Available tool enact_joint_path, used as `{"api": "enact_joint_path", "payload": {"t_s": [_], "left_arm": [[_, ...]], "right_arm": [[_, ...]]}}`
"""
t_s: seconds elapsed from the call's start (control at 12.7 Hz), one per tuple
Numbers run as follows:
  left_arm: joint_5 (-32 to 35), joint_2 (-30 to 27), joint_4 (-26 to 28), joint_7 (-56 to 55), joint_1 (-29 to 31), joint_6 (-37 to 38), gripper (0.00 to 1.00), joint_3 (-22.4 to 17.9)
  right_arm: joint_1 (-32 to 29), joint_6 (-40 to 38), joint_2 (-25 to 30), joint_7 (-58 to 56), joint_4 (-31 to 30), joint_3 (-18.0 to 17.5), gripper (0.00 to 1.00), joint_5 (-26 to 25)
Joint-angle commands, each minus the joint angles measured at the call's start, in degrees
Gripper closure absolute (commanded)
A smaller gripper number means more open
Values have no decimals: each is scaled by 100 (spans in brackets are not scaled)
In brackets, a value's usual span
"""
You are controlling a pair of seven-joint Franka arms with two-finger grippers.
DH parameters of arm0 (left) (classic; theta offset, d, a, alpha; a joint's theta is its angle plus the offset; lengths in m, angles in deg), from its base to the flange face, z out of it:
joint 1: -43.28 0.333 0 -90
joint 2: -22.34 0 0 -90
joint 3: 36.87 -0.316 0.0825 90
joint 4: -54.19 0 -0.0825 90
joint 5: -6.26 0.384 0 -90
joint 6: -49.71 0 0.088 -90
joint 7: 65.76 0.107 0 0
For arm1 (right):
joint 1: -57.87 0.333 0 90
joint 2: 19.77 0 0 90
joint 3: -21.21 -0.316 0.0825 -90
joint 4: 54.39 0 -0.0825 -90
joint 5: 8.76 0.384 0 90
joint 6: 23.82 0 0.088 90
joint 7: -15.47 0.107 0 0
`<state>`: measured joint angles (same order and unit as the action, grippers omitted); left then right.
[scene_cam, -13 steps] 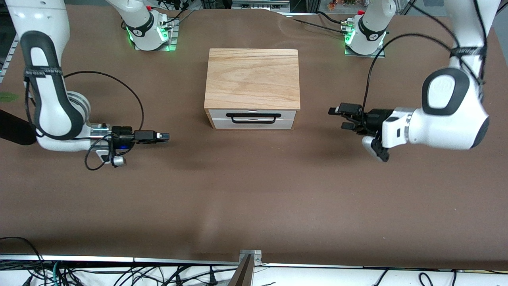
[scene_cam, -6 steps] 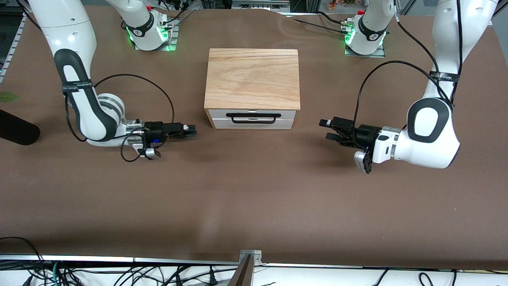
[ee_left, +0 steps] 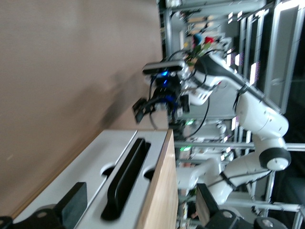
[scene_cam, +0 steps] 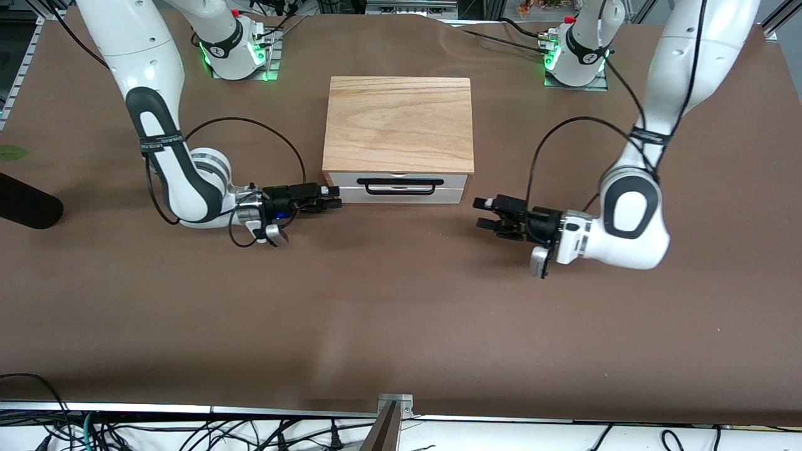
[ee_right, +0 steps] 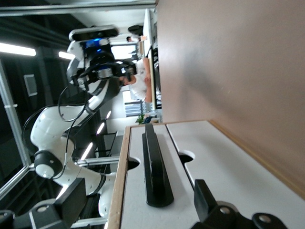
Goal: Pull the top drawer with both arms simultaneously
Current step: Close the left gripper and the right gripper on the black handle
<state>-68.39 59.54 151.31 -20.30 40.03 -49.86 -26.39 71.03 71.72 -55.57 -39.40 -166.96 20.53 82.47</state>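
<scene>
The top drawer (scene_cam: 438,180) sits shut in the wood-topped box (scene_cam: 398,124), and its black bar handle (scene_cam: 399,186) lies across its white front. My right gripper (scene_cam: 332,199) is open, well above the table beside the box's front corner toward the right arm's end. My left gripper (scene_cam: 485,213) is open, just off the front corner toward the left arm's end. Both hold nothing. The right wrist view shows the handle (ee_right: 155,167) ahead of my open right gripper's (ee_right: 138,200) fingers. The left wrist view shows the handle (ee_left: 125,179) ahead of my open left gripper (ee_left: 140,210).
The lower white panel (scene_cam: 401,196) sits under the top drawer. A black object (scene_cam: 25,210) lies at the table edge toward the right arm's end. Green-lit bases (scene_cam: 235,53) (scene_cam: 573,59) stand farthest from the front camera. A metal bracket (scene_cam: 395,404) is at the near edge.
Both arms have swung inward, bringing each gripper from well out at the sides to close beside the box's front corners. The drawer has not moved.
</scene>
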Motion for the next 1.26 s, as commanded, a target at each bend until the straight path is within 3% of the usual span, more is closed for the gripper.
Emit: {"api": "enact_joint_path", "payload": {"t_s": [0.0,0.08,0.24,0.32,0.55,0.71,1.02,1.18], "left_arm": [[-654,-99,482,472,-333,-213,1,-11],[-691,-99,536,481,-369,-212,4,6],[-761,-55,580,472,-387,-212,27,6],[-866,15,589,463,-387,-195,31,6],[-1427,121,816,481,-501,-195,35,77],[-1438,182,826,481,-562,-195,34,86],[-1438,218,835,481,-641,-212,39,77],[-1403,261,844,542,-642,-212,43,68]], "right_arm": [[-7,-264,-208,-629,-89,-107,0,220],[-7,-273,-269,-700,-124,-142,0,229],[-7,-264,-322,-754,-125,-213,0,307],[11,-264,-340,-780,-125,-274,0,403],[169,-264,-349,-789,-81,-283,0,773],[213,-255,-349,-789,-72,-283,1,887],[266,-185,-357,-876,-72,-283,39,949],[318,-176,-419,-991,-55,-283,39,1019]]}}
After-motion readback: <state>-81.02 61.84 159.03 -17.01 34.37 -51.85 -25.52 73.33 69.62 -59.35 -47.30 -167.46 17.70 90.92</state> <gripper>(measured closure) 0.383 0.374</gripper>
